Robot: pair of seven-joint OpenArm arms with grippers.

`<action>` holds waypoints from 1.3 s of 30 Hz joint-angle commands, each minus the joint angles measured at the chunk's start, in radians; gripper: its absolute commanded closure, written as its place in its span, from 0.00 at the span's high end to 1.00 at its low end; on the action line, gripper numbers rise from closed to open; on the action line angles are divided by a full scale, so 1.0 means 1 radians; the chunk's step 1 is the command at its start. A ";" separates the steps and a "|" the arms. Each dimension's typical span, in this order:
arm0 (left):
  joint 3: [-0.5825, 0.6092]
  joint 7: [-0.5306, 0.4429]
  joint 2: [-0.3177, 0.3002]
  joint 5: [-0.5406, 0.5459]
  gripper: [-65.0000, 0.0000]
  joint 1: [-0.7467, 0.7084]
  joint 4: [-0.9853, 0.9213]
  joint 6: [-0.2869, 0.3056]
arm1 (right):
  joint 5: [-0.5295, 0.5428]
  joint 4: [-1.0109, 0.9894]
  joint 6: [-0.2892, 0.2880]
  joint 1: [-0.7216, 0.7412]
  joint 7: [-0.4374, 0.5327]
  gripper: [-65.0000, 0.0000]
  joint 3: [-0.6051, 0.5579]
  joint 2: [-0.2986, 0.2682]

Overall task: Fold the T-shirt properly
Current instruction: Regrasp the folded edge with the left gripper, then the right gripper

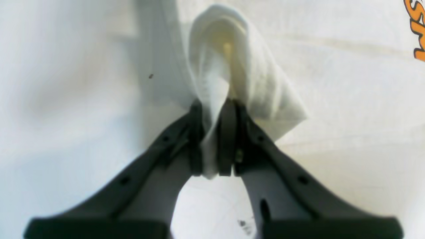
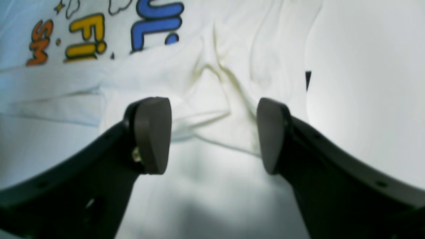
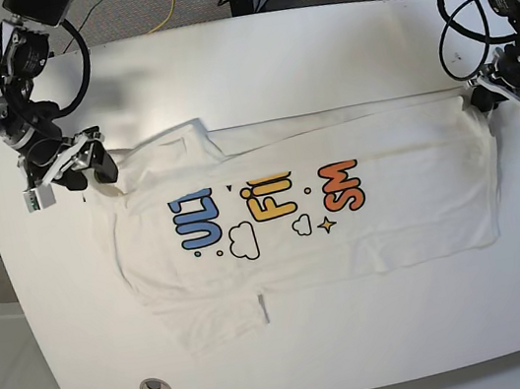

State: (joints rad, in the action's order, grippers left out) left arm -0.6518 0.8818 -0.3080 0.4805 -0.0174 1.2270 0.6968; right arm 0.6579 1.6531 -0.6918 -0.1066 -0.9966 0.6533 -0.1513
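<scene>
At the bottom of the base view we see bare white table, then the T-shirt lying across the middle of the frame, print up, with one long edge already turned over along its upper side and a sleeve poking out at lower left. So we judge one lengthwise fold is begun; the opposite side and the crosswise folds are left.

Farther up, at right of that view, our left gripper sits on the shirt's upper right corner; its wrist view shows the fingers pinched shut on a bunched fold of white cloth. At upper left, our right gripper hovers at the other corner, fingers spread wide with crumpled fabric between them, not yet gripped.
</scene>
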 commanded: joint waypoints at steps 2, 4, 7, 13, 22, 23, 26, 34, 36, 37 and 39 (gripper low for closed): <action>-0.003 -0.002 -0.020 0.005 0.10 -0.005 0.014 0.001 | 0.021 0.011 -0.006 0.008 0.069 0.60 0.004 -0.018; -0.003 -0.002 -0.020 0.005 0.11 -0.009 0.015 0.001 | 0.021 0.011 -0.006 0.008 0.081 0.60 0.004 -0.020; -0.003 -0.002 -0.020 0.005 0.11 -0.013 0.017 0.001 | 0.003 0.011 -0.006 0.008 0.081 0.60 0.004 -0.021; -0.003 -0.002 -0.020 0.005 0.11 -0.013 0.015 0.001 | -0.103 0.011 -0.006 0.026 0.083 0.60 0.004 -0.018; -0.003 -0.002 -0.020 0.005 0.11 -0.013 0.017 0.001 | -0.221 0.011 -0.006 0.028 0.126 0.60 0.004 -0.014; -0.003 -0.002 -0.020 0.005 0.11 -0.013 0.017 0.001 | -0.231 0.011 -0.006 0.026 0.137 0.60 0.004 -0.014; -0.003 -0.002 -0.020 0.005 0.11 -0.013 0.017 0.001 | -0.246 0.009 -0.006 0.026 0.153 0.60 0.004 -0.014; -0.003 -0.002 -0.020 0.005 0.11 -0.013 0.017 0.001 | -0.272 -0.061 -0.006 0.043 0.161 0.60 0.004 -0.012; -0.003 -0.002 -0.020 0.005 0.11 -0.013 0.015 0.001 | -0.272 -0.101 -0.006 0.051 0.163 0.60 0.004 -0.012; -0.003 -0.002 -0.020 0.005 0.11 -0.013 0.015 0.001 | -0.272 -0.112 -0.006 0.051 0.163 0.60 0.004 -0.012; -0.003 -0.002 -0.020 0.005 0.11 -0.013 0.015 0.001 | -0.272 -0.144 -0.006 0.051 0.186 0.60 0.004 -0.012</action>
State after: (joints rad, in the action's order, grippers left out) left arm -0.6518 0.8715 -0.3088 0.4938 -0.0357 1.2304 0.6971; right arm 0.3641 1.5177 -0.6910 -0.0681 -0.8562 0.6537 -0.1490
